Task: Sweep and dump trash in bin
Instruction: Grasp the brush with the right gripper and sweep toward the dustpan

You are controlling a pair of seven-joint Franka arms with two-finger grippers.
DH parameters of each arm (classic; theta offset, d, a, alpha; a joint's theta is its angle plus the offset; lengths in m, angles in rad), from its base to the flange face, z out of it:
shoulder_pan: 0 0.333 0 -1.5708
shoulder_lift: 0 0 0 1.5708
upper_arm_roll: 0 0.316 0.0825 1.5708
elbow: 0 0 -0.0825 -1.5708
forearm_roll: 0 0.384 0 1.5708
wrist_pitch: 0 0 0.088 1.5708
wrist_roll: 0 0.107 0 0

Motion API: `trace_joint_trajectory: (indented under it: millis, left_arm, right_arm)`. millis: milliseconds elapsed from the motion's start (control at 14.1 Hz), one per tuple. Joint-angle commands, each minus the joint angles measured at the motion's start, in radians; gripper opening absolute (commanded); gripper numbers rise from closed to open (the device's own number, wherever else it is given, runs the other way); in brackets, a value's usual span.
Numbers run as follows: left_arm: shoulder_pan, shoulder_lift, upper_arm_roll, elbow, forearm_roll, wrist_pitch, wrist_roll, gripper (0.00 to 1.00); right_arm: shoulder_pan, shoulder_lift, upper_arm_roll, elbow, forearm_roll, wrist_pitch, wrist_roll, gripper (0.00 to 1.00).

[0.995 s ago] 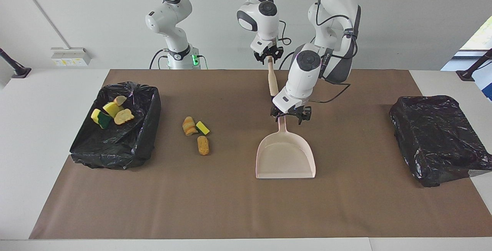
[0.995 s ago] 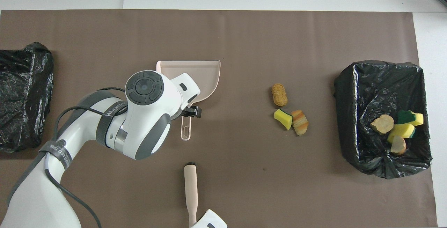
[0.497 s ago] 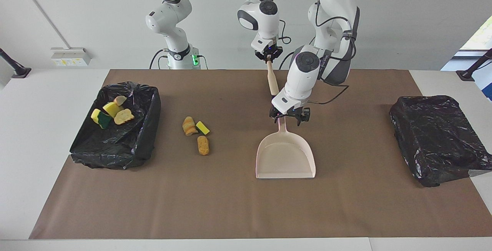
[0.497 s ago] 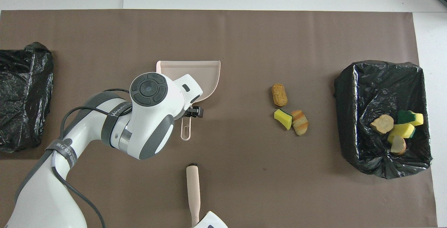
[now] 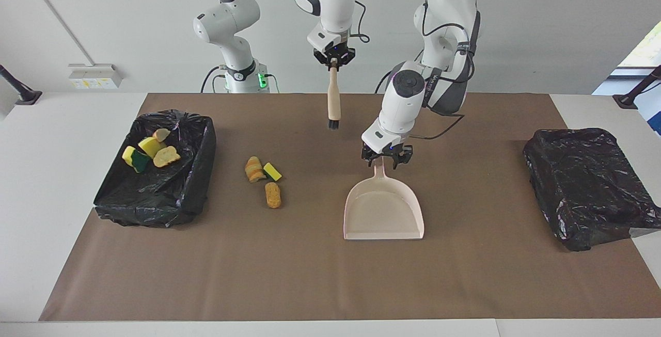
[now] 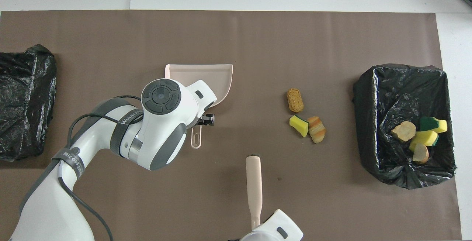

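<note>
Three scraps of trash lie together on the brown mat: a striped tan chunk (image 5: 254, 168), a yellow green-backed sponge piece (image 5: 272, 171) and an orange chunk (image 5: 272, 194). Several more scraps (image 5: 150, 150) lie in the black-lined bin (image 5: 196, 182) at the right arm's end. My right gripper (image 5: 333, 61) is shut on the beige brush (image 5: 333, 97) and holds it roughly level in the air, bristles down, above the mat. My left gripper (image 5: 386, 159) is down at the handle of the beige dustpan (image 5: 383, 208), which lies flat on the mat.
A second black-lined bin (image 5: 588, 187) stands at the left arm's end. In the overhead view the brush (image 6: 253, 182) hangs between the dustpan (image 6: 217, 76) and the loose scraps (image 6: 299, 125), nearer the robots than both.
My right gripper has lifted the brush off the mat, kept it roughly level and carried it toward the right arm's end. The left wrist shifted slightly; the dustpan has not moved.
</note>
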Motion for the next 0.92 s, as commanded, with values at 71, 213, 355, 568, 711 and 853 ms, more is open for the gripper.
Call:
trace_joint_trajectory:
  millis: [71,213,355,568,711,853]
  left_arm:
    - [-0.019,-0.011,0.014,-0.034,0.006,0.030,-0.016,0.78]
    - [-0.022,-0.011,0.014,-0.035,0.006,0.032,-0.016,0.75]
    - [-0.024,-0.011,0.014,-0.032,0.006,0.035,-0.007,0.37]
    - [-0.022,-0.008,0.016,-0.023,0.008,0.037,-0.006,0.00]
    - [-0.013,-0.009,0.017,-0.012,0.015,0.032,-0.003,0.00]
    - [-0.009,-0.024,0.024,-0.006,0.026,-0.001,0.055,0.00]
  right_arm:
    - [-0.164,-0.010,0.012,-0.023,-0.215,-0.048,-0.151,0.00]
    - [-0.303,0.031,0.013,-0.028,-0.299,0.001,-0.298,0.00]
    - [-0.470,0.079,0.015,-0.031,-0.362,0.086,-0.453,0.00]
    - [-0.545,0.149,0.016,-0.034,-0.390,0.146,-0.493,0.00]
    - [-0.555,0.203,0.016,-0.043,-0.392,0.176,-0.496,0.00]
    - [-0.557,0.228,0.019,-0.043,-0.390,0.186,-0.502,0.00]
